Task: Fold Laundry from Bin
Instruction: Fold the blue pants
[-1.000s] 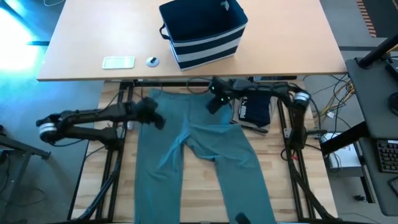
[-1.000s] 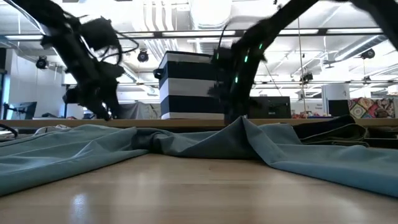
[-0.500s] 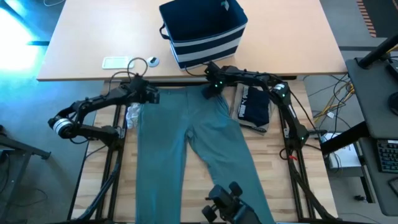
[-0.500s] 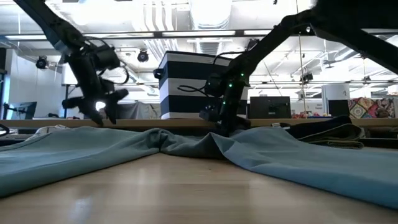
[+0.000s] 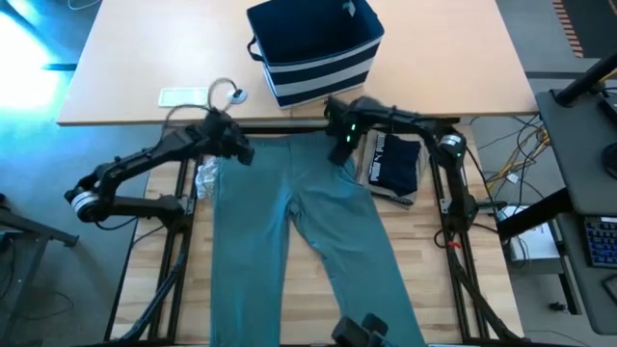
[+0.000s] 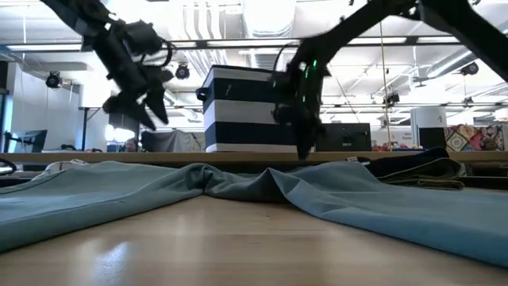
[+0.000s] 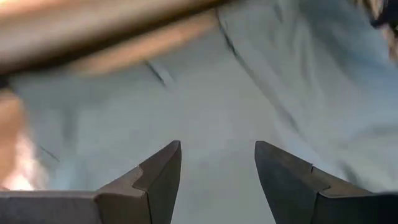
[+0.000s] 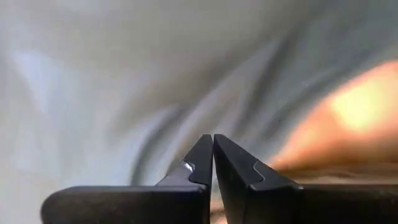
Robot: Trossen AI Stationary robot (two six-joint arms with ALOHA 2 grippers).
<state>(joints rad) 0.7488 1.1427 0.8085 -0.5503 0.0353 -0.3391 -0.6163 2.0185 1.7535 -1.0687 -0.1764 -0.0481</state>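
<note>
The right gripper [image 8: 212, 163] has its two dark fingers pressed tight together with nothing between them, and teal cloth fills the view just beyond the tips. Seen from above, this gripper [image 5: 340, 146] hangs over the waistband of the teal-green trousers [image 5: 301, 231], at the waistband's right corner. The low view shows it [image 6: 302, 149] lifted clear of the cloth, not touching it.

The left gripper [image 7: 217, 163] has its jaws parted with a plain gap between them and nothing held; the teal fabric lies past the tips, apart from them. From above, this gripper [image 5: 237, 150] sits over the waistband's left corner. In the low view it [image 6: 149, 117] is raised well above the cloth.

The trousers lie spread flat on the wooden work surface [image 5: 434, 260], waistband toward the bin, both legs running away from it. Just beside the trousers' right hip lies a folded dark navy garment [image 5: 394, 166] with white print. The bin [image 5: 314, 48], navy with white stripes, stands on the tan table [image 5: 125, 58] beyond the waistband, near a small white card [image 5: 183, 95]
</note>
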